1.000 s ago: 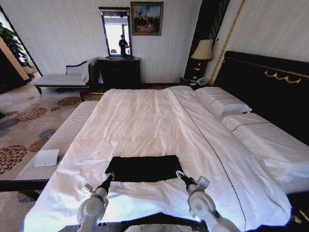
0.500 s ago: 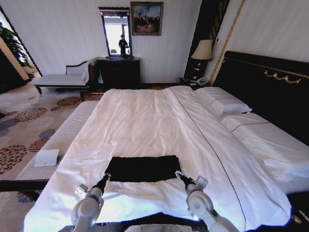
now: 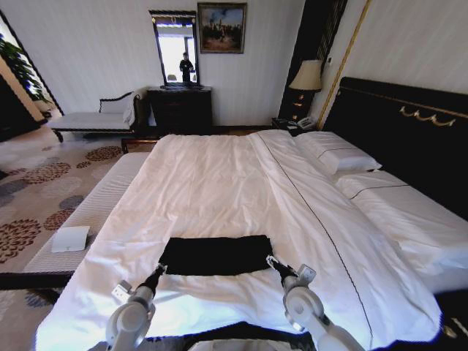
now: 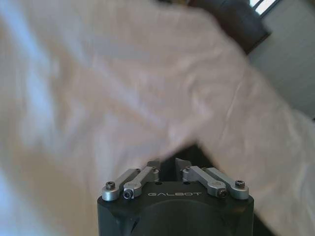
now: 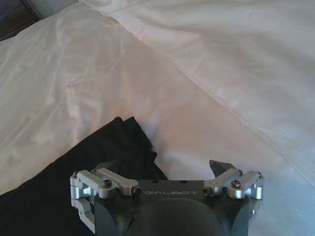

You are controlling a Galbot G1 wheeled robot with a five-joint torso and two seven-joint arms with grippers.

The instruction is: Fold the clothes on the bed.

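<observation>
Left gripper (image 3: 154,276): at the shirt's near-left corner; jaws nearly closed, apparently on nothing.
Right gripper (image 5: 165,170): at the near-right corner, jaws spread wide, empty.
T-shirt (image 3: 217,254): black, already a flat band, lying near the side edge of the bed (image 3: 219,175), between the 2 grippers.
Handling: probably light, limp cotton; it will sag and slide on the sheet, so pinch both near corners, all layers.

Folded black T-shirt (image 3: 216,254) on the bed (image 3: 219,190), both pincers beside it
</observation>
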